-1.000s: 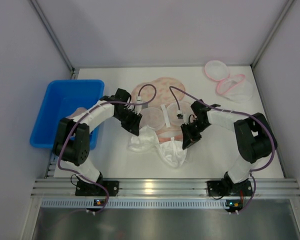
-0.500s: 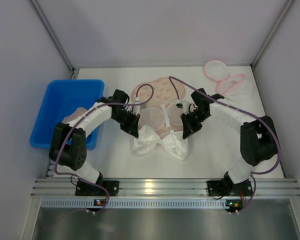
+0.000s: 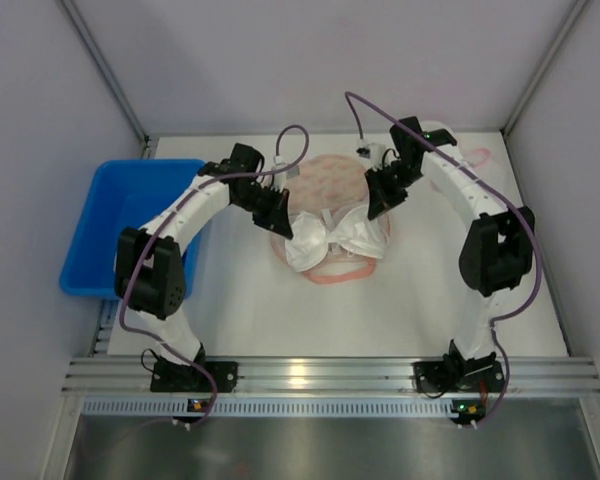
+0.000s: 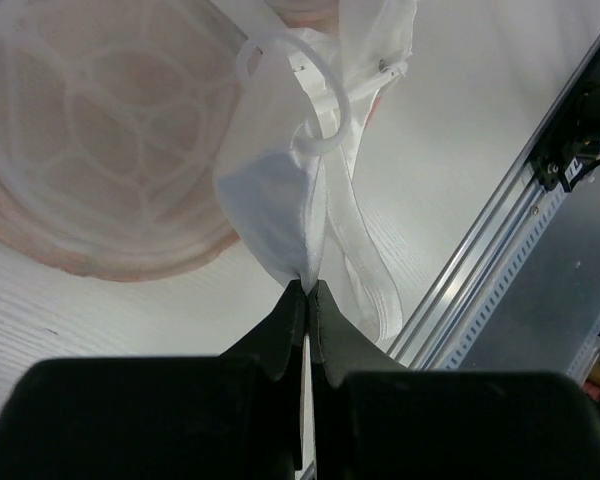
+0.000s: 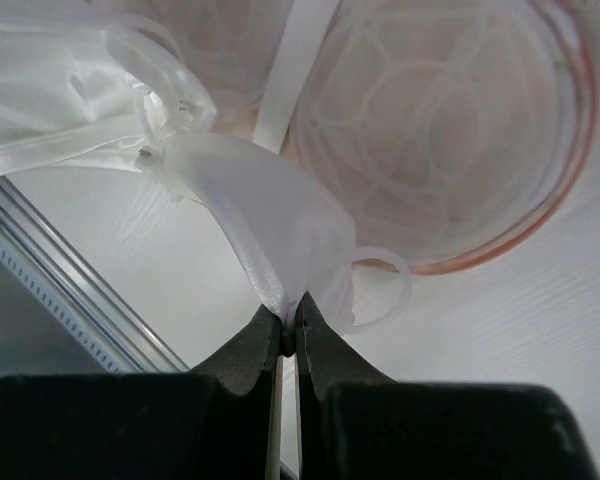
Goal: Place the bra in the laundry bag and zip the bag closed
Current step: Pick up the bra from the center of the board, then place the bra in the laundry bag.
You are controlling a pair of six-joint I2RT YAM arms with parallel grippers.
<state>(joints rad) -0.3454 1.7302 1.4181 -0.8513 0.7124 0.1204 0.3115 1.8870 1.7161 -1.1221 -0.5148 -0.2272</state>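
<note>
Bra [image 3: 335, 240] stretches left-right, ends pinched by left gripper [image 4: 307, 292] and right gripper [image 5: 289, 325].

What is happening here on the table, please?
Two robot arms hold a white bra between them. The left hand is shut on one end of it and the right hand is shut on the other end, so the bra is spread over the open pink laundry bag lying on the table. The bra is not yet inside the bag, and the bag is not zipped. A blue bin stands at the left.
</note>
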